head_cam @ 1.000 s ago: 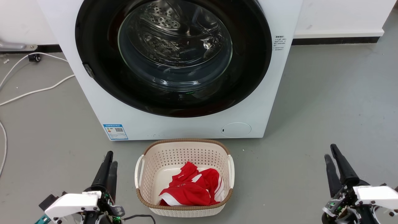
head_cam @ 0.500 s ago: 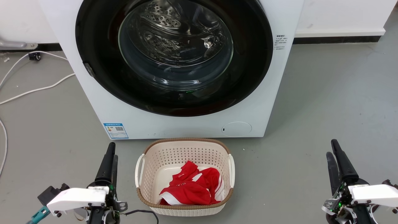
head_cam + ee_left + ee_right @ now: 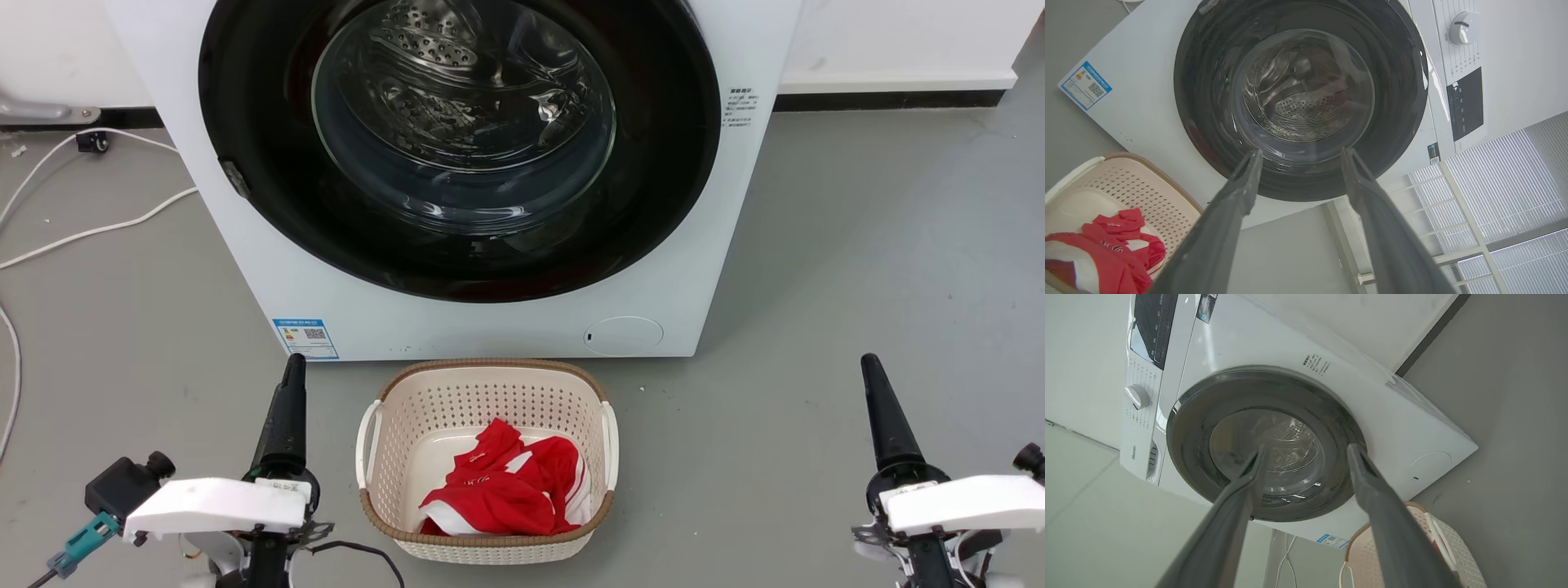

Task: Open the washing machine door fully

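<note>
Door: washing machine door [image 3: 653, 163] shut flush on the washing machine [image 3: 490, 331], ahead of and above both claws, well apart from either. Opening not yet begun.
Pull spot: small grey tab [image 3: 233, 180] on the door's rim, up ahead of the left claw [image 3: 294, 363]. Probably the catch, but I can't be sure.
Risk, grip: rim is glossy and the tab shallow. Tips could slide off mid-pull, leaving the door latched or half open. A tip pushed too far could knock the glass [image 3: 461, 139].
Risk, swing: basket [image 3: 486, 369] with red cloth [image 3: 498, 490] sits between the claws, just under the door. An arm following the door's arc could clip it.
Left claw: fingers [image 3: 1241, 192] spread wide, nothing between them, touching nothing; basket just to its right.
Right claw [image 3: 868, 363]: likewise parted and empty, over bare floor [image 3: 816, 269]; basket well off to its left.
</note>
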You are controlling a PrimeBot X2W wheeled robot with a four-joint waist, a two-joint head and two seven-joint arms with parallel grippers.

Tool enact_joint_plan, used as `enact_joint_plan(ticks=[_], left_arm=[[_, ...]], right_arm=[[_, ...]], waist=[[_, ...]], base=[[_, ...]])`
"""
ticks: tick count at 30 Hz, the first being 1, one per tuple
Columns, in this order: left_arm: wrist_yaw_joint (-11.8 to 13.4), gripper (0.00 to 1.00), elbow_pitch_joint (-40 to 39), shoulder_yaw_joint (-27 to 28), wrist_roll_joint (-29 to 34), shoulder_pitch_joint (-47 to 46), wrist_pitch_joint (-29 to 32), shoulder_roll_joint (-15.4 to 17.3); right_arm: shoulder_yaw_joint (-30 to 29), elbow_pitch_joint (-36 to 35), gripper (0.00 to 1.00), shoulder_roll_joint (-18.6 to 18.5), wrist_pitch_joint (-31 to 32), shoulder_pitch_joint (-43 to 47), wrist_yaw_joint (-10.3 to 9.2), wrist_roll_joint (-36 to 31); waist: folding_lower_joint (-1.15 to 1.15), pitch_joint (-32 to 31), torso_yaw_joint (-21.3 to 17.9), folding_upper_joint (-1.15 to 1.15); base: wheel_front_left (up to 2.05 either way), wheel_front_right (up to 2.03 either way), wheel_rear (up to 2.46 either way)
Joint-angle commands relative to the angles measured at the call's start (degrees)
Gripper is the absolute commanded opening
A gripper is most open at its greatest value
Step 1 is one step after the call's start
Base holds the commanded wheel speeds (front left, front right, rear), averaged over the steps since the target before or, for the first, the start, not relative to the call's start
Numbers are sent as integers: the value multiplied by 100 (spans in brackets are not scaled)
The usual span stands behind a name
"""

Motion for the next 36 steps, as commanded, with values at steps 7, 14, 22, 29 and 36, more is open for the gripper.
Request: enact_joint_plan(ticks=[7,14,22,29,36], left_arm=[[16,100,-234,-76,1065,-105,-184,17],[47,100,-297,-146,1848,-111,-319,16],[63,100,-304,-200,2655,-98,-460,20],[74,100,-242,-271,3241,-113,-577,48],[114,100,-168,-350,3775,-131,-689,84]], right_arm=[[43,-322,100,-1,-182,23,0,-1257],[86,-414,100,4,-318,111,0,-2102],[89,-516,100,8,-354,203,0,-2892],[75,-613,100,13,-360,276,0,-3473],[109,-700,100,17,-389,326,0,-3965]], waist=[[-1,12,4,0],[-1,9,-8,0],[-1,3,-27,0],[-1,19,-44,0],[-1,29,-51,0]], base=[[0,0,0],[0,0,0],[0,0,0],[0,0,0],[0,0,0]])
